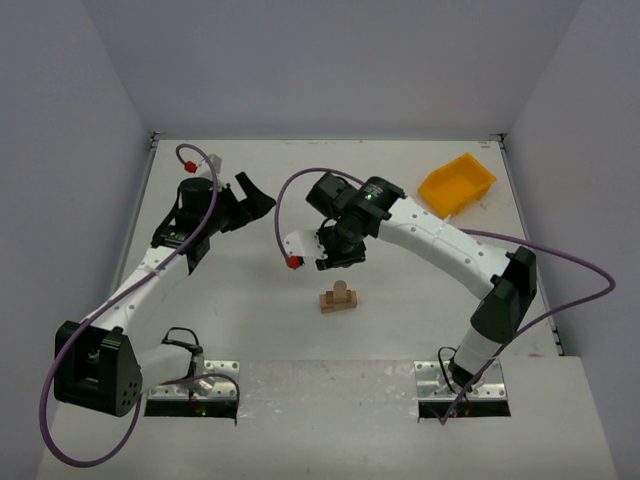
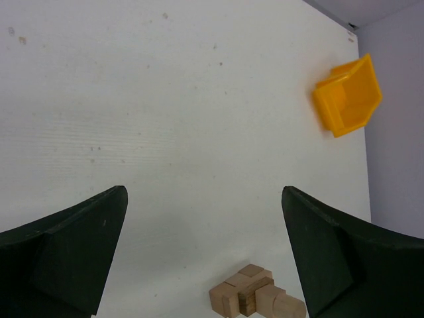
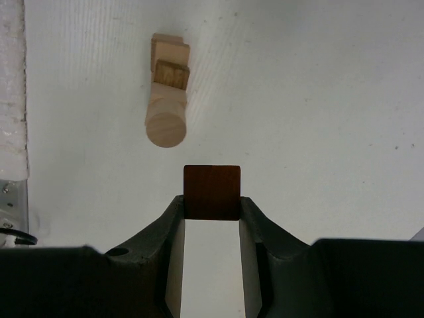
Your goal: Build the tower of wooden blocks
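The wood block tower [image 1: 339, 297] is a small pile of pale tan blocks with a round peg on top, standing mid-table; it also shows as the pile [image 2: 255, 298] and the stack [image 3: 167, 86]. My right gripper [image 1: 335, 260] hangs just beyond it, above the table. In the right wrist view the right gripper [image 3: 211, 202] is shut on a dark reddish-brown block [image 3: 211, 189], which sticks out past the fingertips. My left gripper [image 1: 258, 198] is off to the far left, away from the tower. In its own view the left gripper [image 2: 202, 199] stands wide open with nothing between its fingers.
A yellow plastic bin [image 1: 457, 182] lies at the back right near the wall, also seen as the bin [image 2: 348, 96]. White walls close in the table on three sides. Purple cables loop from both arms.
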